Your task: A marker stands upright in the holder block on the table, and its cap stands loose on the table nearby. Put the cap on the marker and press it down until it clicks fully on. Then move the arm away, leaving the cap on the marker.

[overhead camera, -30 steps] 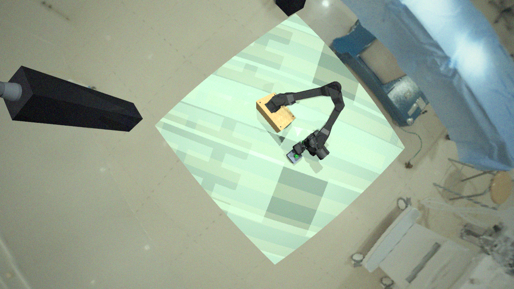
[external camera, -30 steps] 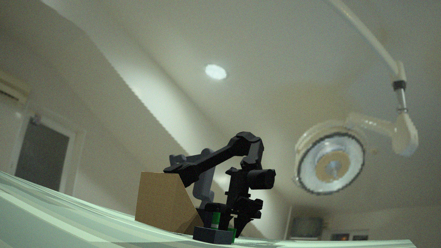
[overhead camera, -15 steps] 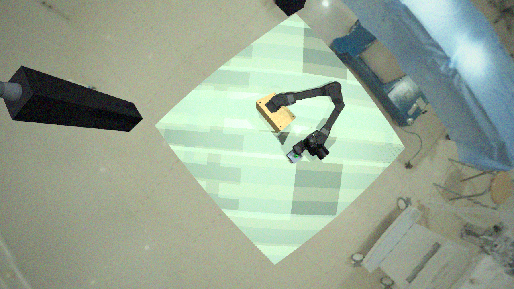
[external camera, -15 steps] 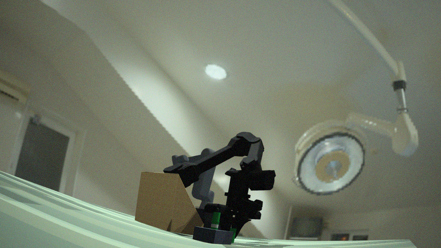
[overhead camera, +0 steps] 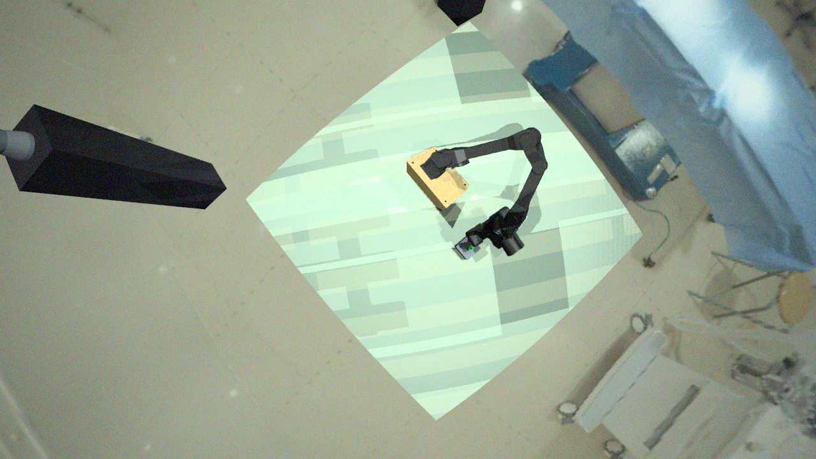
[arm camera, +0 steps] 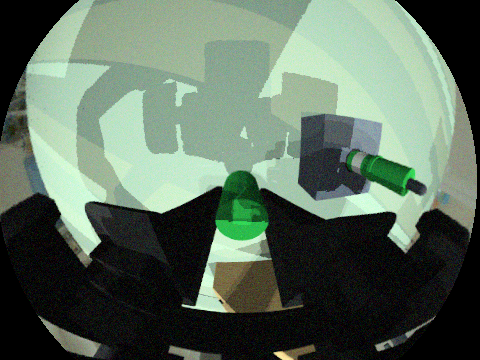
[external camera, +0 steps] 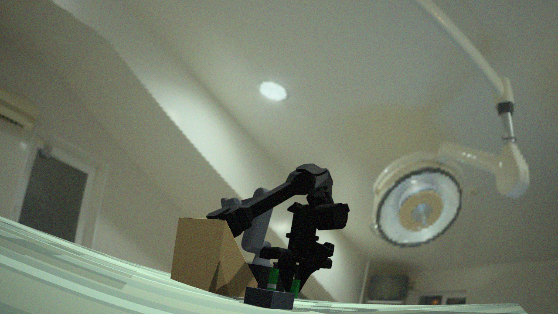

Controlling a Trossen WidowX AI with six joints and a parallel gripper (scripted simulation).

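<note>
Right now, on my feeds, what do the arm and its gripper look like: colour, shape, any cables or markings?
The arm is matte black throughout, built from slim boxy links with rounded, bulkier joints. Its base rests on a tan wedge-shaped block. The gripper has two dark fingers that taper to blunt points. No loose cables, labels or markings are visible in any view.

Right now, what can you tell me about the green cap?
The cap is a short, glossy green cylinder with a rounded closed end, plastic by its look. It is pinched between the gripper fingers, one on each side. It sits apart from the marker in the holder block, not yet on it.
</note>
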